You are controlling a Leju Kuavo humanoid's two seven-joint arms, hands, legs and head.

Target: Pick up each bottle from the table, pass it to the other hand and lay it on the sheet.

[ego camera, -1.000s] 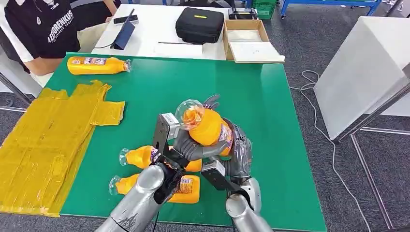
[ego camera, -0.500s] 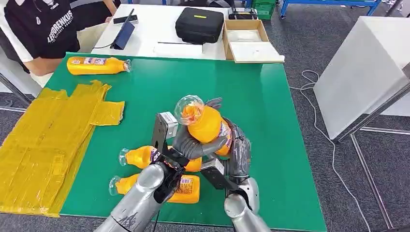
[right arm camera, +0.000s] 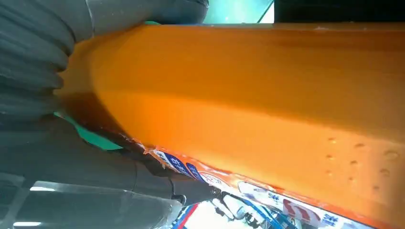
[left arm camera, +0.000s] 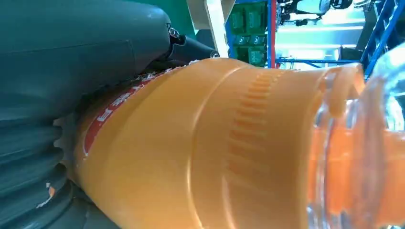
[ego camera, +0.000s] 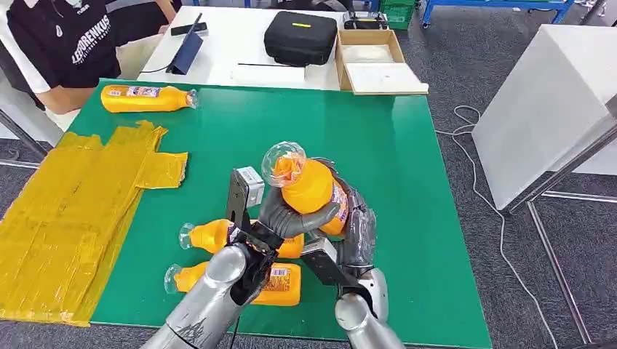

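An orange bottle [ego camera: 309, 185] with a clear cap is held tilted above the middle of the green table [ego camera: 407, 167], cap pointing up and away. My left hand [ego camera: 287, 218] wraps its fingers around the bottle's body from the left. My right hand [ego camera: 358, 233] grips its lower part from the right. Up close, the bottle [left arm camera: 200, 152] lies against the left hand [left arm camera: 57, 57], and the bottle [right arm camera: 262, 95] sits pressed into the right hand [right arm camera: 43, 62]. The yellow sheet [ego camera: 65, 211] lies at the table's left side.
Two more orange bottles [ego camera: 207, 235] [ego camera: 280, 283] lie on the table under my left arm. Another bottle [ego camera: 145, 98] lies at the far left edge. A person [ego camera: 65, 43] sits beyond that corner. A white table with a black case [ego camera: 300, 36] stands behind.
The held bottle has shifted slightly toward the left, and my left hand's fingers have closed more snugly around it. My right hand keeps its grip.
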